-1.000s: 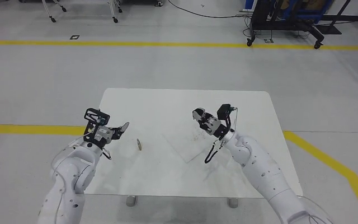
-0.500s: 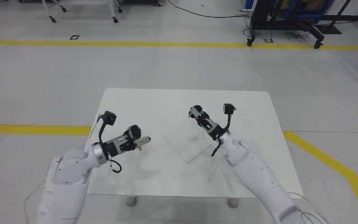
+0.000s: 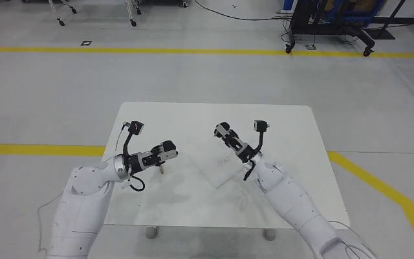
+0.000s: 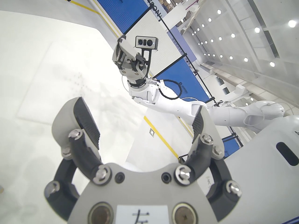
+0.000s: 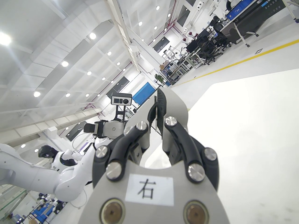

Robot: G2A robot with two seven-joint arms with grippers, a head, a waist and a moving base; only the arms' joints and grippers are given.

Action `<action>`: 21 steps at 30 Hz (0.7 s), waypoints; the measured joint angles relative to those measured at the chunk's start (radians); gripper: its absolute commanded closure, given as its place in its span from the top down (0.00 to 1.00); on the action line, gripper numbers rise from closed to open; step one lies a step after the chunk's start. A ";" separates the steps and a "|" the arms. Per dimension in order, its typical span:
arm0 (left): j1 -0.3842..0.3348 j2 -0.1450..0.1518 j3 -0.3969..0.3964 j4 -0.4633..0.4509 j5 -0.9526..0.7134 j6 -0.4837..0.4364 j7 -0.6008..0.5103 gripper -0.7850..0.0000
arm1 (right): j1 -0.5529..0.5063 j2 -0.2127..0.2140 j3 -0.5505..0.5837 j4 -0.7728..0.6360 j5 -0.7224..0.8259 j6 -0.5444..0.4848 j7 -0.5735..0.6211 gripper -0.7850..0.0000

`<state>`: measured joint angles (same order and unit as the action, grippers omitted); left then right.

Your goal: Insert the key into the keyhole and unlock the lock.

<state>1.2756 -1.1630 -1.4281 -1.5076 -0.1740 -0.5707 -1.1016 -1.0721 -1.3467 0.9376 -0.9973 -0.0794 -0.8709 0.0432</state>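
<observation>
A small metal object (image 3: 161, 166) lies on the white table (image 3: 284, 123), left of the middle; I cannot tell whether it is the key or the lock. My left gripper (image 3: 171, 150) hovers beside it on the far side, pointing towards the table's centre. In the left wrist view the left gripper (image 4: 140, 108) is open with nothing between its ribbed pads (image 4: 85, 117). My right gripper (image 3: 220, 130) is raised over the table's middle, facing the left one. Its fingers (image 5: 161, 103) are pressed together, and nothing held between them is visible. The left wrist view also shows the right gripper (image 4: 120, 47) shut.
A thin clear sheet (image 3: 223, 167) lies flat on the table between the two arms. The table's far half and right side are bare. Beyond the table lies open floor with yellow lines (image 3: 194, 50).
My left arm has swung from the table's left edge in towards the centre and now sits beside the small metal object. The right gripper has shifted slightly left and farther away.
</observation>
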 measured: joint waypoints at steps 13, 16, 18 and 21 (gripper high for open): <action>-0.090 -0.012 0.127 0.100 0.078 0.028 0.124 0.36 | 0.033 -0.053 -0.064 0.048 0.163 0.010 0.024 0.00; -0.101 -0.013 0.136 0.120 0.070 0.036 0.140 0.38 | 0.028 -0.065 -0.077 0.039 0.126 0.041 -0.022 0.00; -0.105 -0.012 0.144 0.126 0.087 0.033 0.154 0.38 | 0.024 -0.071 -0.081 0.032 0.111 0.057 -0.043 0.00; -0.107 -0.013 0.159 0.126 0.110 0.029 0.173 0.38 | 0.016 -0.077 -0.084 0.018 0.092 0.078 -0.057 0.00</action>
<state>1.1681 -1.1757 -1.2696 -1.3813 -0.0642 -0.5417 -0.9288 -1.0565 -1.4240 0.8534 -0.9793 0.0131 -0.7932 -0.0138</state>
